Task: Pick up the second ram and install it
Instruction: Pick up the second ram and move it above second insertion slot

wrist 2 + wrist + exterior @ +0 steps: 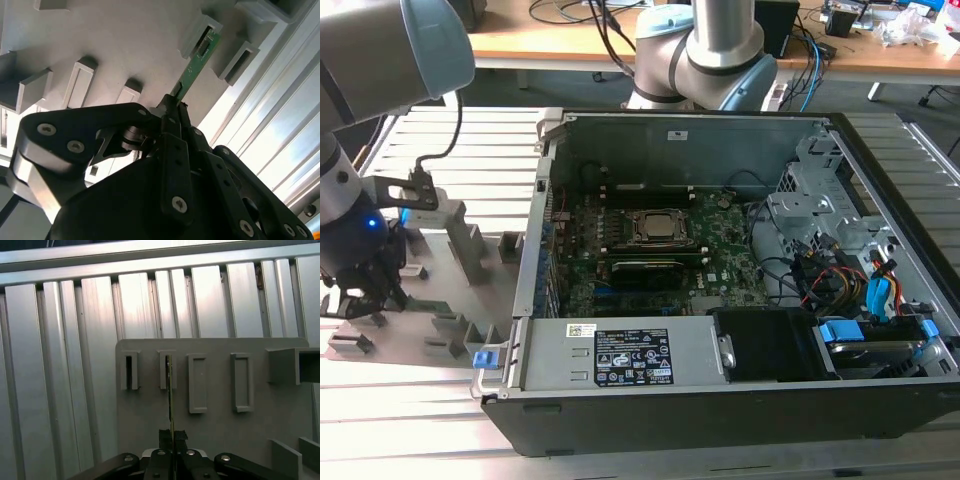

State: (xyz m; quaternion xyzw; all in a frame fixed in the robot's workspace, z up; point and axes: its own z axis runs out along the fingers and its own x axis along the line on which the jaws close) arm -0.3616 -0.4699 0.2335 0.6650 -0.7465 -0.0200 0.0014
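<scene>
At the exterior view's left I am holding the black metal claw [360, 300] low over the flat grey plastic fixture tray [435, 285], with its upright blocks crowding close around. Bare ribbed aluminium table [400, 400] is lying open on the near side. The tray's right edge is sitting just beside the wall of the open black computer case [720, 410], farther right. In both wrist views the claw [172, 107] [172, 437] is pinching tight on the near end of the long, thin green circuit-board ram stick [197, 65] [170, 390], whose far end is meeting a slotted tray block.
</scene>
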